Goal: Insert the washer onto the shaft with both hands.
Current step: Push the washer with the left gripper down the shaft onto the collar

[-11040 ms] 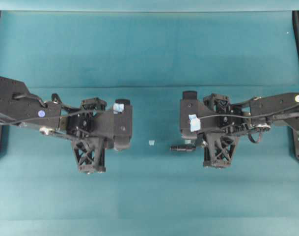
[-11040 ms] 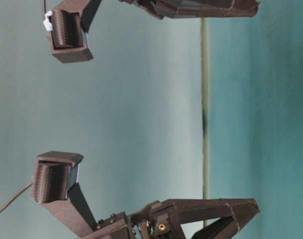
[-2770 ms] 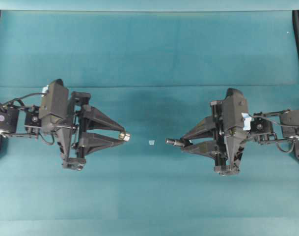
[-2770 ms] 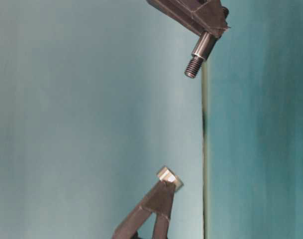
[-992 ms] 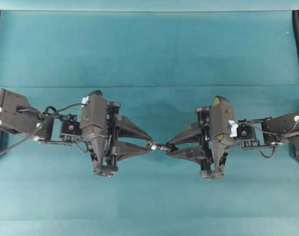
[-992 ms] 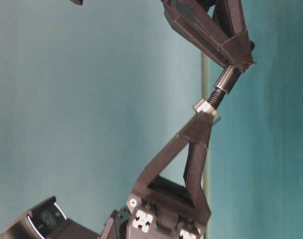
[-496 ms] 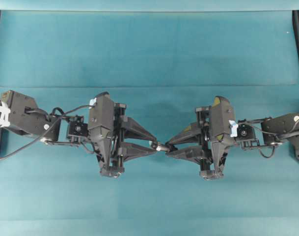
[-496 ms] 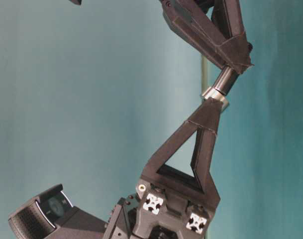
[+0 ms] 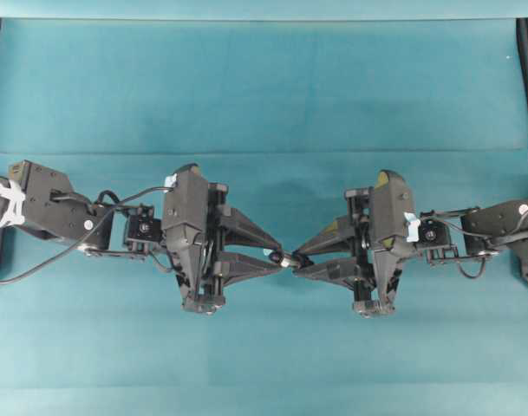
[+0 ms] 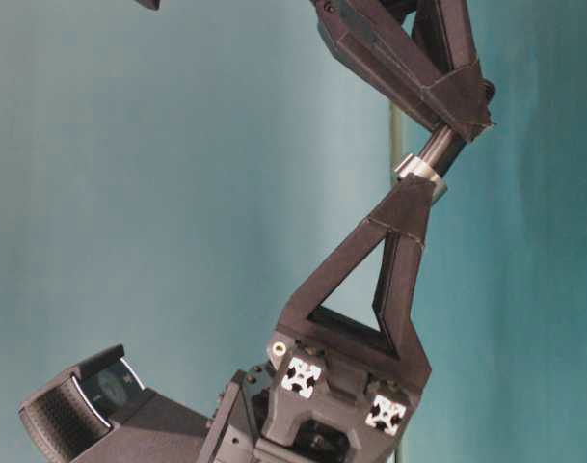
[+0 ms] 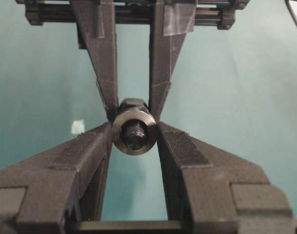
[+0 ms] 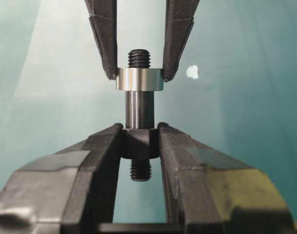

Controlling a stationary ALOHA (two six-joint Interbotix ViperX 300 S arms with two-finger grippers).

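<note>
Washer on shaft, white scrap beyond, perhaps tape

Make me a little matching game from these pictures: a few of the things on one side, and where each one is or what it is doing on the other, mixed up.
Things:
1. washer
2. shaft
3. left gripper
4. white tape scrap

States:
A. lies loose on the teal table
B. pinched at its collar by the right gripper, threaded tip poking through the ring
C. silvery ring slid over the rod, past the threaded tip
D. fingers closed on the ring's rim

Pairs: 1-C, 2-B, 3-D, 4-A
</note>
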